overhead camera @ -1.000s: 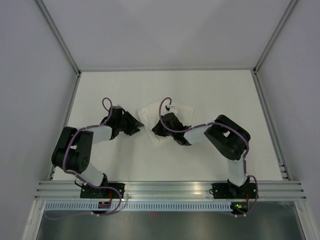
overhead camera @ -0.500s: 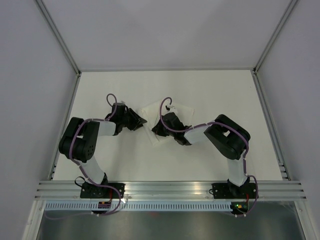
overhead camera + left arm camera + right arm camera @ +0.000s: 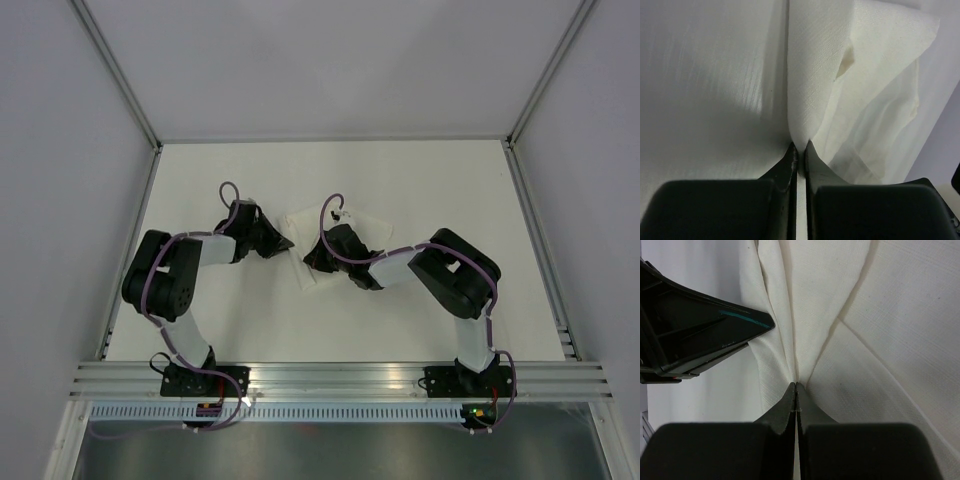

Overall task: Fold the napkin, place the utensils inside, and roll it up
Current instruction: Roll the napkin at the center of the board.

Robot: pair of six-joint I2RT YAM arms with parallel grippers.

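The white napkin (image 3: 302,225) lies crumpled at the table's middle, between my two grippers. My left gripper (image 3: 286,243) is at its left edge and is shut on a pinch of cloth. In the left wrist view the jaws (image 3: 800,146) meet on a fold of the napkin (image 3: 840,75), which rises away from them. My right gripper (image 3: 312,262) is shut on the napkin (image 3: 865,340), and creases fan out from its tips (image 3: 796,385). The left gripper (image 3: 765,322) shows there as a black wedge with a thin teal streak. No utensils are in view.
White walls with aluminium posts (image 3: 128,90) close in the table (image 3: 420,180) on three sides. A metal rail (image 3: 340,378) runs along the near edge, where both arm bases are bolted. Purple cables (image 3: 228,190) loop over both arms.
My left arm has swung right and away from the base to the napkin's left edge, and its gripper has closed on the cloth. The right arm and its grip have not moved.
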